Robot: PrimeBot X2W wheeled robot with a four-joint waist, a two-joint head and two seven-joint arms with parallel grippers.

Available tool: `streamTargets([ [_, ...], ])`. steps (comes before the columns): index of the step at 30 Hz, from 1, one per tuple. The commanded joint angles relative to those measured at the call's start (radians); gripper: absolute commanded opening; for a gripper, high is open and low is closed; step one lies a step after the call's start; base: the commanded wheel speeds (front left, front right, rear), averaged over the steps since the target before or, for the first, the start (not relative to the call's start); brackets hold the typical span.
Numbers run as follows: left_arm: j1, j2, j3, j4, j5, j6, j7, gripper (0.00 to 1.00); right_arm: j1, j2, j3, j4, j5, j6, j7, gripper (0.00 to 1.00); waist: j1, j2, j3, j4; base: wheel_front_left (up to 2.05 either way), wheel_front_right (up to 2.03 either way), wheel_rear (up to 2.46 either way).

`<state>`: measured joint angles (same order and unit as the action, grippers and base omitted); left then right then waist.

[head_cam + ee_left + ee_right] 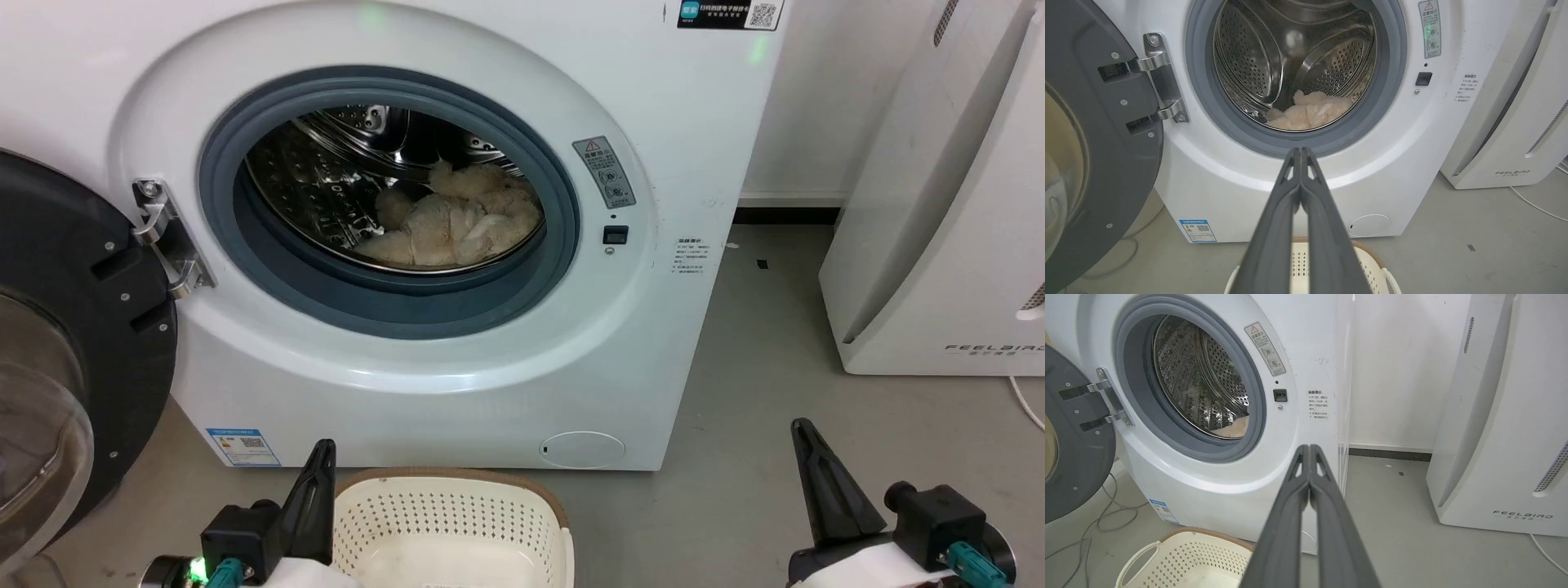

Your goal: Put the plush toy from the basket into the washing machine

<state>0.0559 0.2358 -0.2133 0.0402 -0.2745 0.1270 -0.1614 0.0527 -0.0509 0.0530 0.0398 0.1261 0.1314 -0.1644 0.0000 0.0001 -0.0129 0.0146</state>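
The cream plush toy [457, 224] lies on the bottom of the steel drum inside the white washing machine [457, 392]; the left wrist view shows the plush toy [1308, 112] there too. The black-framed glass door [73, 359] hangs wide open on the left. On the floor in front of the machine stands the cream basket [457, 523] with nothing in it, also seen as basket [1188, 559]. My left gripper [322, 453] is shut, held low beside the basket's left rim. My right gripper [804, 433] is shut too, low at the right over bare floor.
A white FEELBIRD appliance [947, 245] stands to the right of the washer, with a white cable [1024, 400] on the floor beside it. Grey cables [1106, 514] lie under the open door. Grey floor stretches between the washer and the appliance.
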Motion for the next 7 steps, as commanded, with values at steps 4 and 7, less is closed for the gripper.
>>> streamTargets([
  [4, -0.017, -0.014, 0.018, -0.006, 0.025, -0.014, 0.010, 0.00, -0.016, 0.000, -0.005, -0.008, -0.016, 0.000, 0.012, 0.00, 0.0000, -0.0001, 0.001, -0.001, 0.00, 0.00, 0.00],
  [7, -0.019, -0.021, 0.025, -0.007, 0.035, -0.018, 0.017, 0.00, -0.017, 0.000, -0.007, -0.010, -0.020, 0.000, 0.018, 0.00, 0.0000, -0.0001, 0.001, -0.001, 0.00, 0.00, 0.00],
])
